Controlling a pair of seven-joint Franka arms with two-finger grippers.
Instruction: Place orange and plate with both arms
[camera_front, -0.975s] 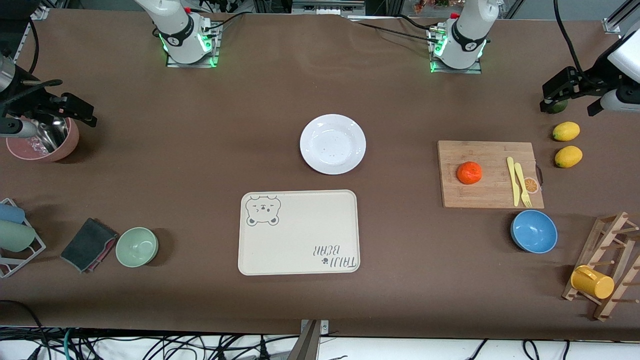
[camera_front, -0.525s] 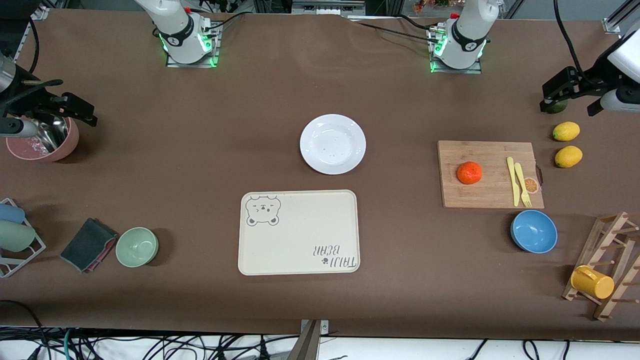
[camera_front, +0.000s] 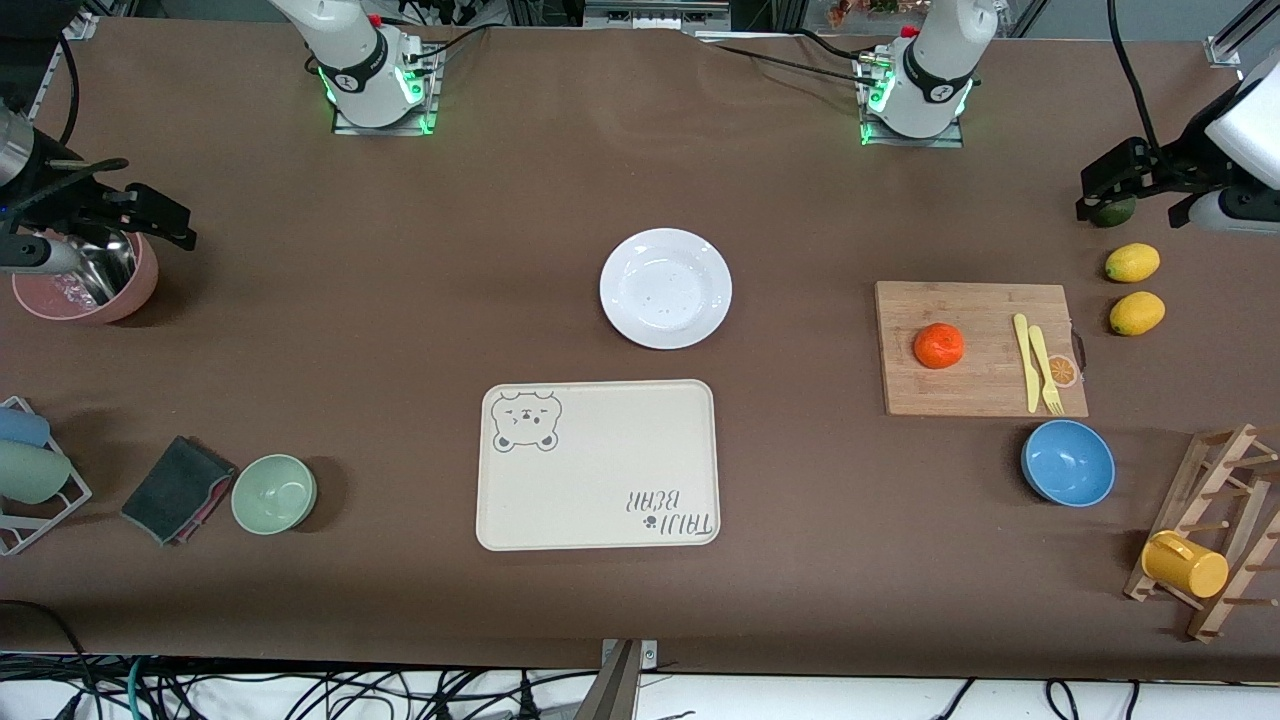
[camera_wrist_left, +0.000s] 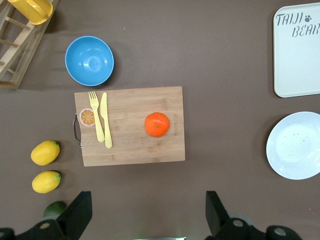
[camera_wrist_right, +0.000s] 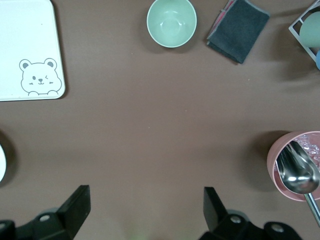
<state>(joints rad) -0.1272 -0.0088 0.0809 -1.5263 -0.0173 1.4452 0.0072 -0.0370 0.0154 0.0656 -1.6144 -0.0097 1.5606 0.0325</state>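
The orange (camera_front: 938, 345) sits on a wooden cutting board (camera_front: 985, 390) toward the left arm's end; it also shows in the left wrist view (camera_wrist_left: 157, 124). The white plate (camera_front: 666, 288) lies empty at mid-table, farther from the front camera than the bear-print tray (camera_front: 597, 465), and shows in the left wrist view (camera_wrist_left: 295, 145). My left gripper (camera_front: 1145, 200) hangs open and empty over the dark green fruit (camera_front: 1112, 212); its jaws are wide apart (camera_wrist_left: 148, 215). My right gripper (camera_front: 100, 235) hangs open and empty (camera_wrist_right: 146, 207) over a pink bowl (camera_front: 130, 290).
Yellow knife and fork (camera_front: 1035, 365) lie on the board. Two lemons (camera_front: 1132, 262) and a blue bowl (camera_front: 1068, 462) are beside it. A wooden rack with a yellow mug (camera_front: 1185, 565) stands nearer. A green bowl (camera_front: 274, 493) and grey cloth (camera_front: 178, 488) lie toward the right arm's end.
Both grippers have shifted very slightly at their ends of the table. Nothing on the table has moved.
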